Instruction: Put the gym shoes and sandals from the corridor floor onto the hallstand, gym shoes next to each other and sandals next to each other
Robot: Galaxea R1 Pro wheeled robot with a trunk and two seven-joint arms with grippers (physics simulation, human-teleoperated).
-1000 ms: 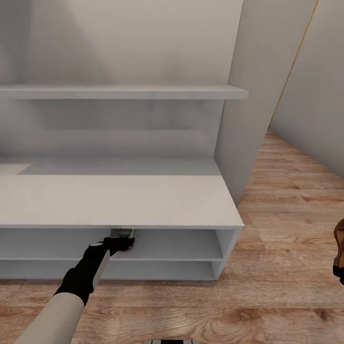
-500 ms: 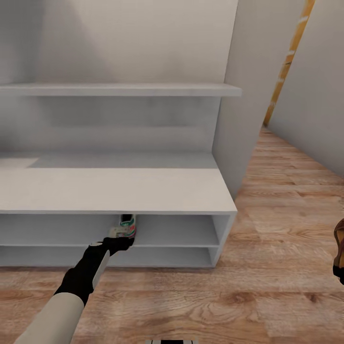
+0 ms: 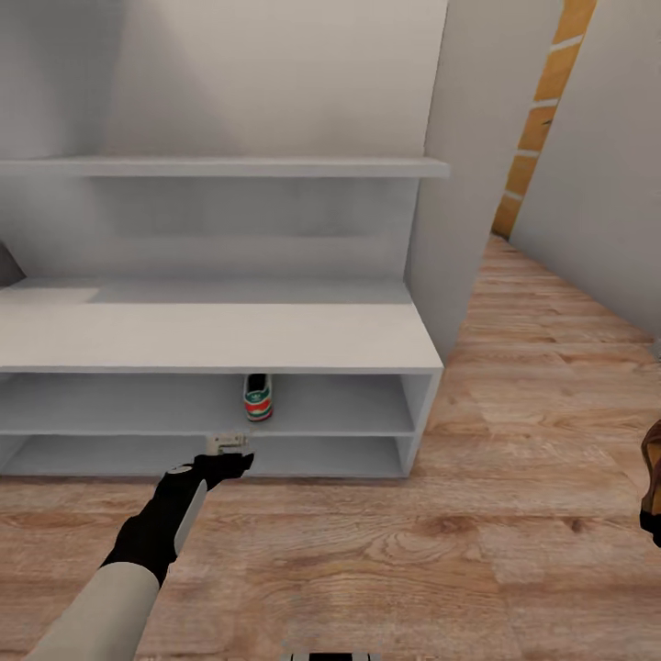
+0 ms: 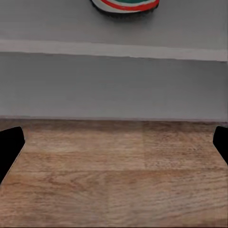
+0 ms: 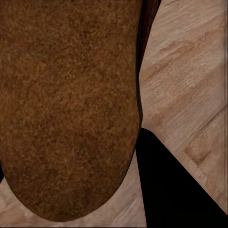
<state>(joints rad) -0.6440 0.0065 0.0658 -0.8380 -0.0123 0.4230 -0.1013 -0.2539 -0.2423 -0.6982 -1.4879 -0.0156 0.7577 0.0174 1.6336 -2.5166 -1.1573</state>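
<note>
One white gym shoe (image 3: 258, 397) with teal stripes and a red heel stands on the upper open shelf of the white hallstand (image 3: 211, 335), heel toward me; its heel shows in the left wrist view (image 4: 126, 4). My left gripper (image 3: 229, 444) hangs open just in front of the lower shelf, above the corridor floor (image 3: 413, 551), apart from the shoe. Its fingertips stand wide apart (image 4: 114, 142). A brown sandal (image 3: 653, 482) hangs at the right edge of the head view. Its sole (image 5: 66, 104) is close against my right gripper (image 5: 109, 156), which is shut on it; one dark finger (image 5: 175, 190) shows beside it.
A thin white wall shelf (image 3: 220, 167) runs above the hallstand top. A grey wall panel (image 3: 459, 184) closes off the rack's right end. To its right the wood floor continues toward an orange panelled door (image 3: 537, 119).
My left gripper has let go of the gym shoe and pulled back out of the shelf; the shoe stays there. The whole view has shifted as the camera drew back.
</note>
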